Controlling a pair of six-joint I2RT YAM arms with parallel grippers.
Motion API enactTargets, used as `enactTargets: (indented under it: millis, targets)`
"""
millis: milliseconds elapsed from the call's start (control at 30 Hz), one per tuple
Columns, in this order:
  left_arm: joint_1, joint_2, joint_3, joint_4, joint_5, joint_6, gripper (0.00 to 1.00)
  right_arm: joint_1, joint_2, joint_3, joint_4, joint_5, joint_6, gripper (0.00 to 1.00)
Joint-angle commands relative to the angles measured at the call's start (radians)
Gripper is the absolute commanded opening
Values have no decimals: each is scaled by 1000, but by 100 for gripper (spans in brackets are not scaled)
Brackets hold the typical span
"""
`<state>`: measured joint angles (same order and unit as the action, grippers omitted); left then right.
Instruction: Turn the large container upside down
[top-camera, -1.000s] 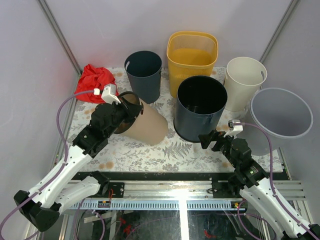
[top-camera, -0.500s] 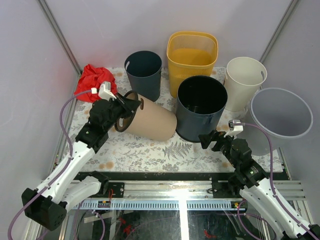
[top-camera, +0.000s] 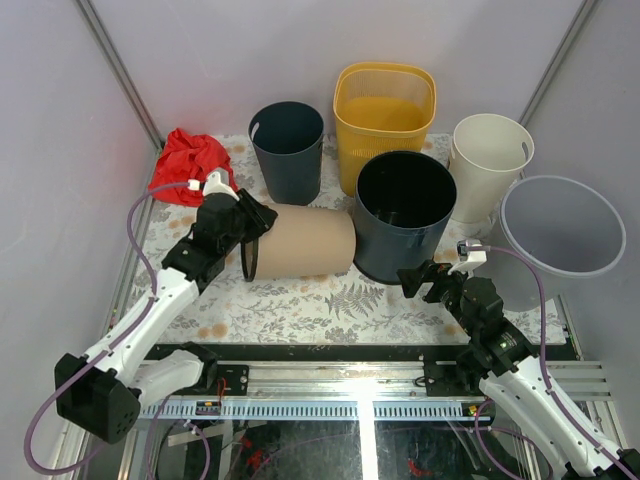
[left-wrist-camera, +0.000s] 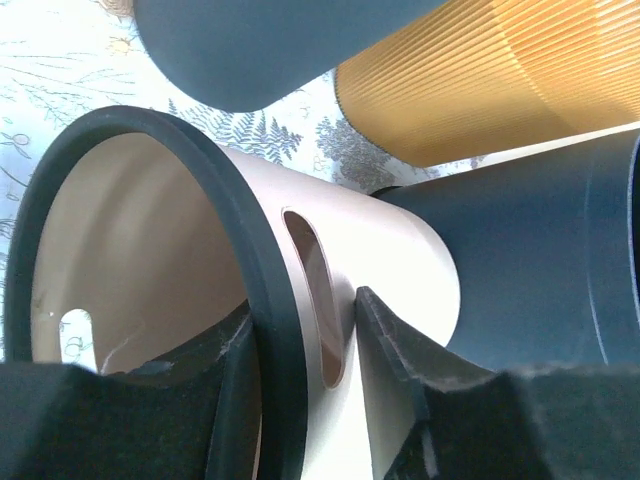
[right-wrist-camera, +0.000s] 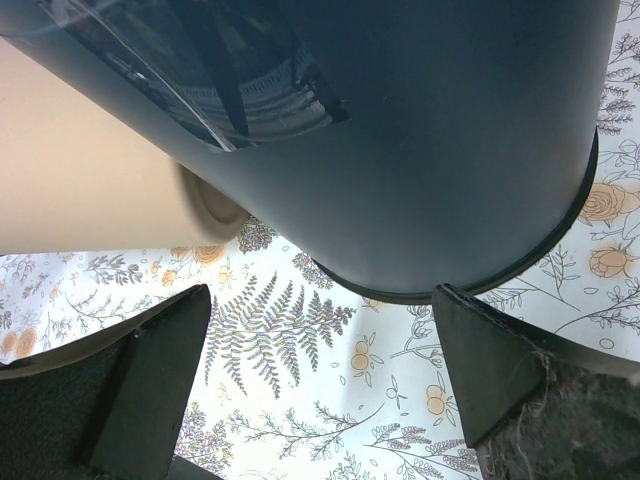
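Tan container (top-camera: 305, 243) lies on its side at centre-left of the top view, on the floral table (top-camera: 300, 310). Its long axis runs roughly left-right across the frame. The black-rimmed mouth (top-camera: 247, 258) faces left and the closed base faces right.

The base end sits right up against the big dark blue bin (top-camera: 403, 215); can't tell if they touch. The small dark grey bin (top-camera: 287, 150) stands just above the container's upper side, near the mouth. Below the container a bare strip of table runs to the near edge, the widest free room around it. To the left of the mouth, some table is left before the left edge.

Left pincer (top-camera: 250, 222) is at the upper part of the mouth. In the left wrist view its fingers (left-wrist-camera: 395, 370) straddle the rim, one inside and one outside next to the handle slot. Can't tell whether they press the wall or sit slack.

Right pincer (right-wrist-camera: 320, 300) is spread wide with nothing between the fingers. It is low over the table at lower right, facing the foot of the dark blue bin, well apart from the container's mouth.

Further out:
- Yellow mesh basket (top-camera: 385, 110), top centre.
- Cream bin (top-camera: 488, 165), upper right.
- Translucent grey bin (top-camera: 560, 235), at the right edge.
- Red cloth (top-camera: 190, 160), upper left corner of the table.
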<state>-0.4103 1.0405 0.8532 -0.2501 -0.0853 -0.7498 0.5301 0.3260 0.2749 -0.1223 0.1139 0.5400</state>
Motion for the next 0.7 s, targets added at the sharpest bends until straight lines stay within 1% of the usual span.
enactTargets:
  millis: [0,33,200,367,467,500,533,667]
  targets:
    - [-2,30,15,-101,-71,64,40,-4,-2,-2,35,16,9,99]
    - [-1,40,22,-118,-97,65,42,-4,-3,-2,35,16,8,99]
    - [-1,112,85,-221,-204,54,43,-4,-6,-2,33,15,10,99]
    - [-1,141,102,-229,-227,58,45,-4,-8,-2,31,14,10,99]
    - [0,172,133,-265,-283,57,49,-4,-11,-2,28,14,12,99]
    - [1,185,145,-280,-299,58,54,-4,-14,-2,28,14,11,99]
    - [0,197,157,-290,-308,59,57,-4,-16,-2,27,14,12,99]
    - [1,240,189,-305,-326,69,60,-3,-22,-1,24,14,12,100]
